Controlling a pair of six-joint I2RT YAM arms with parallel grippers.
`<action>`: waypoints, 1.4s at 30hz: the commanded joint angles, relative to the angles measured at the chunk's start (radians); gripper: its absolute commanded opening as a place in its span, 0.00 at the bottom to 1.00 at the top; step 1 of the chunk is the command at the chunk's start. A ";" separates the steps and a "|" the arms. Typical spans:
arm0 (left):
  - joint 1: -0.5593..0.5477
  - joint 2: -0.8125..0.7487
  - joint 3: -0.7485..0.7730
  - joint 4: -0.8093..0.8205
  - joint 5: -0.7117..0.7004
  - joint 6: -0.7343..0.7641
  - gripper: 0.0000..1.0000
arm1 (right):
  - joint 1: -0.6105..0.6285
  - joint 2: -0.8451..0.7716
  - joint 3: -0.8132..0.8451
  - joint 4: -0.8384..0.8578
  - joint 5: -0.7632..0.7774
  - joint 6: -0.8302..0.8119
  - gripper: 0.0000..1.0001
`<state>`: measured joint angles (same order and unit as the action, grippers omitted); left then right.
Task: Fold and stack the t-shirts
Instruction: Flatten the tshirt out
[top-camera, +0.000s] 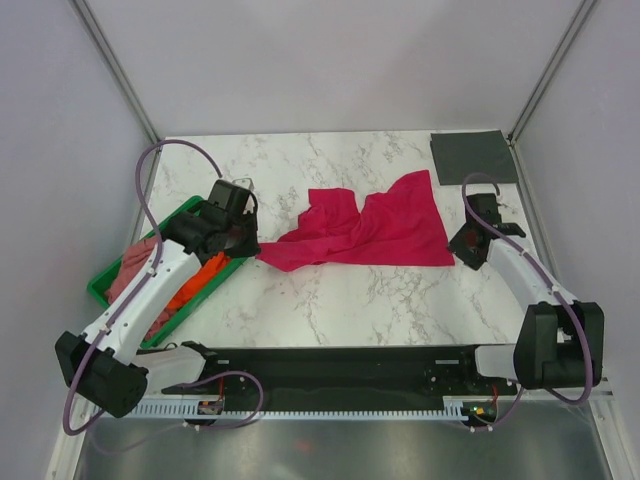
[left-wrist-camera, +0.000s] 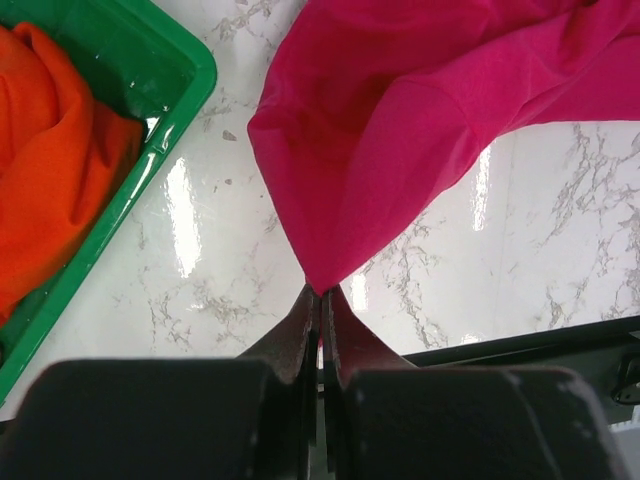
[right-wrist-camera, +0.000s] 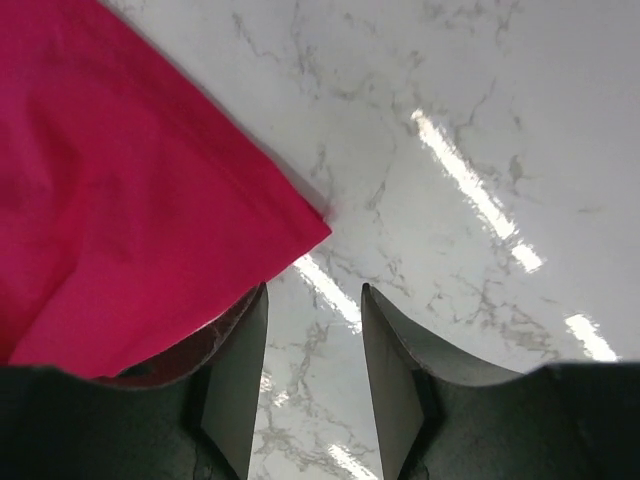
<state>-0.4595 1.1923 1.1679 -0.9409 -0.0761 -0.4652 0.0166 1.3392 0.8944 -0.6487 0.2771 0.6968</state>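
Observation:
The crimson-red t-shirt (top-camera: 365, 232) lies rumpled across the middle of the marble table. My left gripper (top-camera: 255, 252) is shut on its left corner; in the left wrist view the red cloth (left-wrist-camera: 400, 130) comes to a point pinched between the closed fingertips of that gripper (left-wrist-camera: 321, 292). My right gripper (top-camera: 458, 243) stands open at the shirt's lower right corner. In the right wrist view the shirt's corner (right-wrist-camera: 130, 200) lies just ahead of the left finger of this gripper (right-wrist-camera: 313, 290), with bare marble between the jaws. A dark grey mat lies flat at the back right.
A green plastic tray (top-camera: 100, 290) sits at the left edge and holds an orange t-shirt (top-camera: 195, 285) and a dusty pink one (top-camera: 130, 268). The tray's rim (left-wrist-camera: 170, 130) and the orange cloth (left-wrist-camera: 50, 150) lie close to my left gripper. Frame posts stand at the back corners.

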 joint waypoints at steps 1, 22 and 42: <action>0.004 -0.037 0.004 0.011 0.012 0.014 0.02 | 0.000 -0.063 -0.105 0.095 -0.124 0.163 0.50; 0.004 -0.046 0.007 0.024 0.035 0.014 0.02 | 0.000 0.047 -0.199 0.291 -0.003 0.385 0.45; 0.005 0.029 0.425 0.044 -0.080 0.023 0.02 | -0.014 -0.150 0.304 -0.083 0.246 0.161 0.00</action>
<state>-0.4595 1.2179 1.3685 -0.9520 -0.0929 -0.4652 0.0128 1.3304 0.9611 -0.5941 0.3954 0.9501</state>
